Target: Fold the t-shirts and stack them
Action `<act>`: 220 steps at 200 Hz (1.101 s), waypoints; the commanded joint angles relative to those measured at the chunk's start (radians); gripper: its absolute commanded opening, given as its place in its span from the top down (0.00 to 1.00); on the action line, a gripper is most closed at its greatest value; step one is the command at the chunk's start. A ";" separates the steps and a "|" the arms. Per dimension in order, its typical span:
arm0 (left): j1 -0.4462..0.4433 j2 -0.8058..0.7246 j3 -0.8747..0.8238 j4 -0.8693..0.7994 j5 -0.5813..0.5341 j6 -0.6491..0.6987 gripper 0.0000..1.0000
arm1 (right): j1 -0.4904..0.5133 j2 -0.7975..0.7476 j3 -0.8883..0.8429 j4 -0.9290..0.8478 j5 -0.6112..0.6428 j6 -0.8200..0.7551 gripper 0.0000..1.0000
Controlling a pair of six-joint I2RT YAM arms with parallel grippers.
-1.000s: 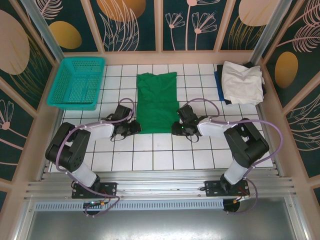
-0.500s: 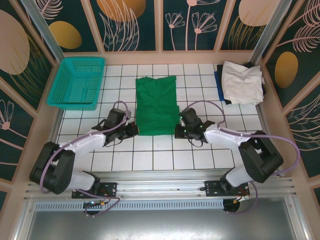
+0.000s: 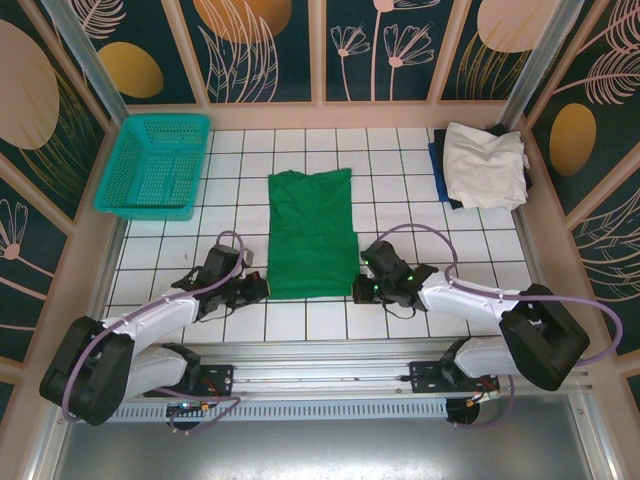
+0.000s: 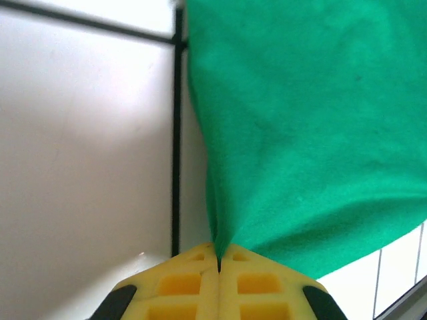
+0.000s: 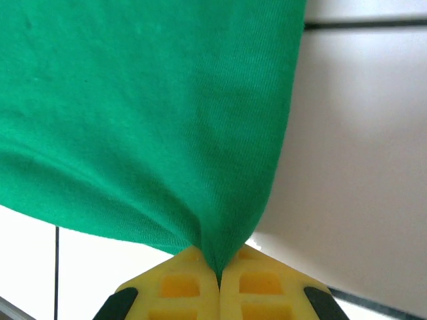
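Top: green shirt (image 3: 312,235) flat on table (image 3: 330,320), centre; left fingers (image 3: 258,290) at its near-left corner, right fingers (image 3: 362,290) at near-right. White shirt (image 3: 485,165) heaped far right.
Left wrist: left fingers (image 4: 180,283) pinched tight on shirt corner.
Right wrist: right fingers (image 5: 257,283) pinched tight on the other corner.

Setting: laboratory-type robot test cell. Evidence: white tiled tabletop (image 3: 300,320) enclosed by framed wall panels (image 3: 270,50) printed with leaf patterns; left arm (image 3: 160,312) and right arm (image 3: 470,295) bolted to an aluminium rail (image 3: 320,380) at the near edge

The t-shirt (image 3: 311,232) is emerald green, basket (image 3: 168,118) teal, fingers (image 4: 180,283) yellow.
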 commanded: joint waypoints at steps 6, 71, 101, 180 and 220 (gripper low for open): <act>0.004 -0.021 -0.032 -0.014 -0.035 -0.018 1.00 | 0.002 -0.028 -0.043 -0.066 0.049 0.033 1.00; 0.004 -0.041 -0.034 -0.023 -0.024 -0.023 0.58 | 0.001 -0.100 -0.051 -0.075 0.041 0.055 0.61; 0.000 -0.073 -0.066 -0.006 -0.016 -0.054 0.52 | 0.015 -0.089 -0.060 0.017 -0.012 0.078 0.53; -0.052 0.022 -0.065 0.142 0.016 -0.106 0.62 | 0.049 0.096 -0.027 0.162 -0.061 0.082 0.57; -0.052 -0.048 -0.005 0.085 0.028 -0.095 1.00 | 0.056 0.079 0.045 0.075 -0.010 0.077 0.99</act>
